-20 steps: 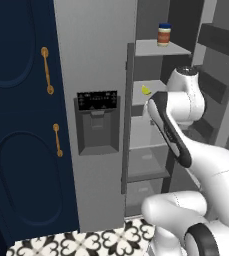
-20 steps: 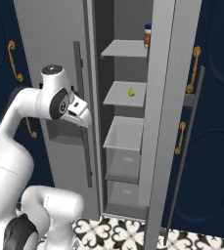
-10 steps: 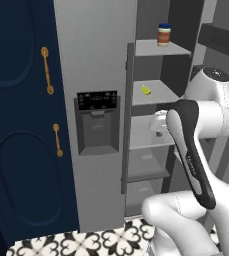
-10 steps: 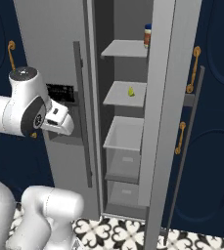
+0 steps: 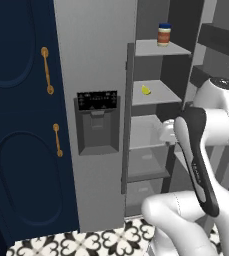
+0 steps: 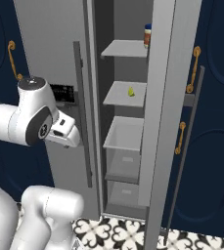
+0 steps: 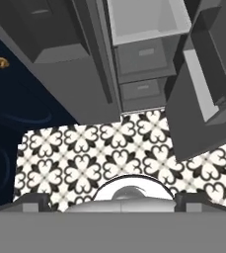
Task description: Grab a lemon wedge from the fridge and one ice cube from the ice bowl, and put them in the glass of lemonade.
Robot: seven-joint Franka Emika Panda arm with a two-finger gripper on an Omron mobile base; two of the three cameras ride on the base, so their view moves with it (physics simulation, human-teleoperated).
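The grey fridge [image 5: 93, 50] has its left door with the dark dispenser panel shut and its right door [image 6: 161, 97] swung open. The tiny yellow lemon wedge [image 5: 145, 90] [image 6: 131, 91] lies on the second shelf inside. My gripper [image 6: 67, 142] [image 5: 167, 134] hangs in front of the shut door, below and left of the wedge and well apart from it. It points down at the floor. In the hand view my gripper [image 7: 115, 201] is open, fingertips [image 7: 33, 201] far apart with nothing between them. The ice bowl and the glass of lemonade are out of view.
A jar with a blue lid [image 5: 164, 35] stands on the top shelf. Below the wedge sit a white tray [image 6: 125, 134] and grey drawers [image 7: 143, 55]. Navy cabinets with gold handles [image 5: 47, 70] flank the fridge. The floor is patterned tile [image 7: 99, 158].
The arm has drawn back from the fridge opening and folded toward the base, and the hand has sunk lower. The jaws stayed open. The wedge and jar have not moved.
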